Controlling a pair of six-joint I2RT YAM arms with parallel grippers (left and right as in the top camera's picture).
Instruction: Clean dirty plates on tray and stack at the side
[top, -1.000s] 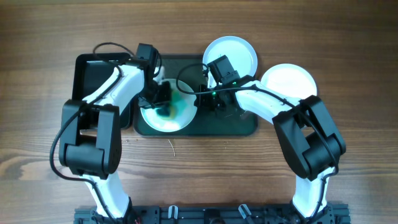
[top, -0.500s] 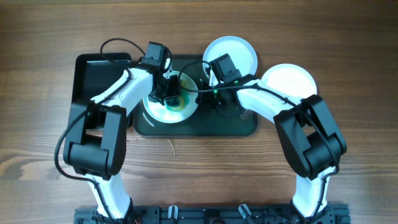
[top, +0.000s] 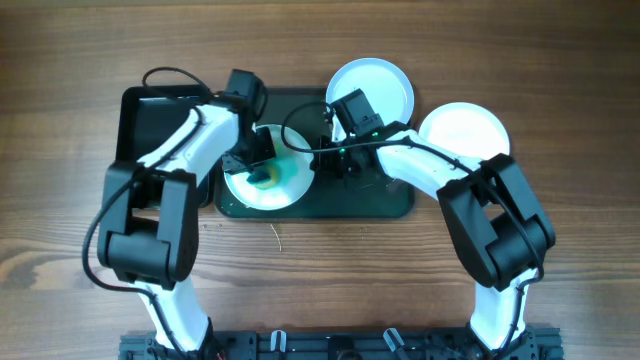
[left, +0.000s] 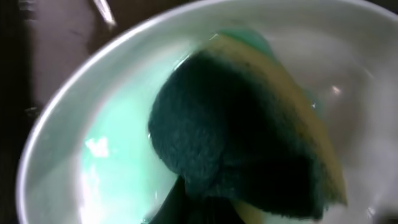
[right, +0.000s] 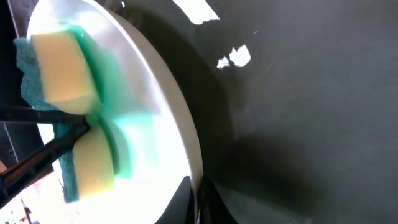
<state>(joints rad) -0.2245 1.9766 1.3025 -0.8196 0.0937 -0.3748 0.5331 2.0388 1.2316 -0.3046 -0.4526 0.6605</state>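
Note:
A white plate (top: 290, 185) with a teal smear lies on the left part of the dark tray (top: 375, 200). My left gripper (top: 262, 172) is shut on a yellow and green sponge (left: 249, 143) and presses it onto this plate (left: 81, 162). My right gripper (top: 322, 160) is shut on the plate's right rim (right: 186, 149), and the sponge (right: 59, 74) shows in its view too. Of two clean white plates, one lies partly over the tray's back right edge and one on the table to the right.
A smaller, deeper black bin (top: 150, 125) stands left of the tray, under my left arm. Bare wooden table (top: 330, 270) lies in front of the tray.
My left gripper moved the sponge back toward the front left of the plate after a stroke to the back. The teal smear has spread. The right gripper stayed on the rim.

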